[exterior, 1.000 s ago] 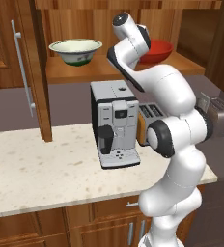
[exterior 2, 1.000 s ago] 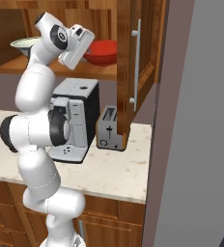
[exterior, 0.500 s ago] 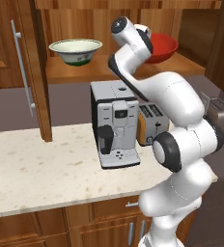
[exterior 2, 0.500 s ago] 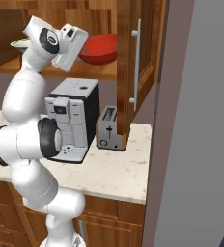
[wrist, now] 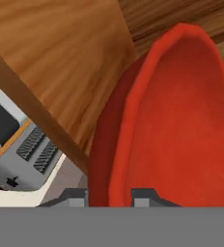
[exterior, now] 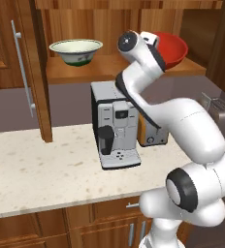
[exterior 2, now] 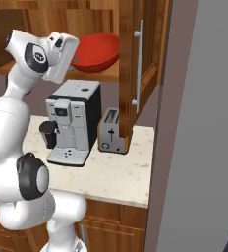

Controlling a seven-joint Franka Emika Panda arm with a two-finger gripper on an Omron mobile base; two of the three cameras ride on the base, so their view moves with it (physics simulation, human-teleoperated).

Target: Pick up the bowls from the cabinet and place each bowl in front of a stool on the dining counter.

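The glossy red bowl (exterior: 176,47) (exterior 2: 99,51) is at the right end of the cabinet shelf (exterior: 109,69). My gripper (wrist: 110,197) is shut on its near rim, one fingertip inside the red bowl (wrist: 181,120) and one outside. The bowl looks tilted in the hand view. The cream-white bowl with a green band (exterior: 76,50) sits to the left on the same shelf, apart from the hand. The cabinet door (exterior 2: 135,64) stands open to the right, and another door (exterior: 22,63) is at the left. The dining counter is out of view.
Below the shelf a coffee machine (exterior: 114,123) (exterior 2: 71,123) and a toaster (exterior 2: 111,130) stand on the stone top over wooden drawers (exterior: 32,169). A dark grey wall (exterior 2: 199,123) rises close on the right.
The arm's elbow has swung right and down while the hand stays at the shelf. The red bowl has shifted slightly in the grip. The cream bowl has not moved.
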